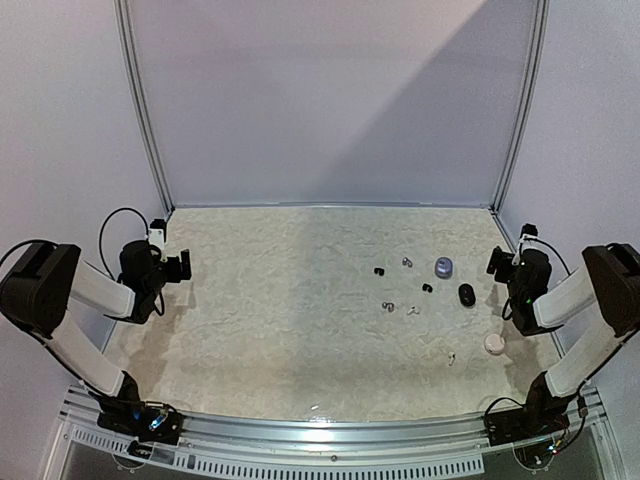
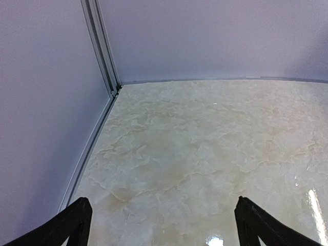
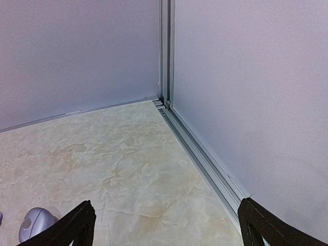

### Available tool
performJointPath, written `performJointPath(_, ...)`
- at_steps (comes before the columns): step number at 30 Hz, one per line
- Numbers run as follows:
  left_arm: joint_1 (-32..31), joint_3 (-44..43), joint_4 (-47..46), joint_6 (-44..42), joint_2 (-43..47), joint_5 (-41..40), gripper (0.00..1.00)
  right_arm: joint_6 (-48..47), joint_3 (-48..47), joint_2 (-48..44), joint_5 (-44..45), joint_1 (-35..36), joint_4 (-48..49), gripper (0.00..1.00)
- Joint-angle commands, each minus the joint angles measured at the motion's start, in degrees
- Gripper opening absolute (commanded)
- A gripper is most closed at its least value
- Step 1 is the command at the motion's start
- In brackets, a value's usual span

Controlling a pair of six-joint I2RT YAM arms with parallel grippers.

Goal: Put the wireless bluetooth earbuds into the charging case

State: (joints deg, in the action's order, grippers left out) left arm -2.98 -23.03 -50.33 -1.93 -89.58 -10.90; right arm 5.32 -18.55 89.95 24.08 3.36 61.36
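Several tiny earbuds lie scattered right of the table's middle: a black one (image 1: 379,270), a second black one (image 1: 427,288), a silvery one (image 1: 406,263), another silvery one (image 1: 387,307), and white ones (image 1: 413,310) (image 1: 452,357). Three pebble-like charging cases sit among them: lavender-grey (image 1: 444,266), black (image 1: 467,294) and white (image 1: 494,343). My right gripper (image 1: 497,262) (image 3: 166,205) hovers open just right of the lavender-grey case (image 3: 33,223), holding nothing. My left gripper (image 1: 180,267) (image 2: 161,205) stands open and holds nothing at the far left, well away from them all.
White walls with aluminium corner posts (image 1: 145,110) (image 1: 522,110) close in the marbled table (image 1: 280,320) at the back and sides. A metal rail (image 3: 200,154) runs along the right wall beside my right gripper. Both arm bases sit at the near edge.
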Motion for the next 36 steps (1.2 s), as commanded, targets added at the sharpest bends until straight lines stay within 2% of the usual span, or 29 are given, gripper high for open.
performJointPath(1, 0.17, -0.24, -1.0, -0.43, 0.23, 0.52, 0.99, -1.32, -2.72, -3.16, -1.19, 0.25, -7.97, 0.99)
performJointPath(5, 0.18, -0.24, -1.04, -0.42, 0.27, 0.5, 0.99, 0.46, -15.61, -10.1, -0.89, 0.25, -34.57, 0.99)
performJointPath(8, 0.17, -0.08, -1.22, -0.39, 0.34, 0.54, 0.99, 1.92, -29.04, -9.28, -8.56, 0.24, -54.66, 0.99)
performJointPath(9, 0.17, -0.01, -1.45, -0.68, 0.77, 0.92, 0.99, 2.55, -33.73, -7.17, -11.19, 0.25, -60.95, 0.97)
performJointPath(11, 0.14, 0.05, 1.04, -1.82, 3.77, 4.23, 0.99, 6.39, -44.22, -3.11, -15.82, 0.44, -71.81, 0.85)
performJointPath(13, 0.17, -1.46, 8.6, -2.81, 9.06, 7.91, 0.99, 11.06, -51.61, 2.0, -17.28, 1.34, -79.38, 0.8)
performJointPath(16, 0.05, -6.59, 19.41, -2.57, 14.67, 9.84, 0.99, 14.44, -58.62, 8.41, -16.16, 4.75, -85.76, 0.81)
performJointPath(19, -2.18, -11.39, 23.84, -3.4, 16.63, 4.59, 0.99, 15.08, -66.22, 13.78, -13.03, 7.74, -94.09, 0.86)
performJointPath(22, -4.16, -17.21, 29.12, -2.6, 16.43, -0.75, 0.99, 20.67, -74.94, 21.81, -12.03, 8.29, -105.55, 0.86)
performJointPath(26, -4.96, -23.61, 36.32, 2.37, 13.82, -3.57, 0.99, 25.75, -77.5, 28.28, -12.34, 10.86, -108.5, 0.86)
performJointPath(28, -4.8, -29.95, 46.79, 5.74, 10.77, -1.87, 0.99, 26.9, -77.8, 29.81, -11.92, 12.11, -108.37, 0.86)
performJointPath(29, -4.47, -34.11, 53.65, 5.87, 8.85, 0.3, 0.99, 27.65, -77.98, 30.49, -12.28, 12.47, -108.6, 0.86)
performJointPath(31, -4.26, -40.07, 62.27, 3.22, 5.95, 12.16, 0.99, 29.78, -77.98, 32.23, -11.93, 12.88, -109.5, 0.85)
performJointPath(33, -4.77, -40.67, 62.57, 3.67, 6.34, 15.64, 0.99, 32.2, -77.21, 32.88, -10.47, 13.22, -110.47, 0.84)
performJointPath(36, -5.17, -39.71, 60.38, 4.95, 6.91, 15.95, 0.99, 33.79, -74.9, 32.84, -11.36, 13.88, -108.59, 0.83)
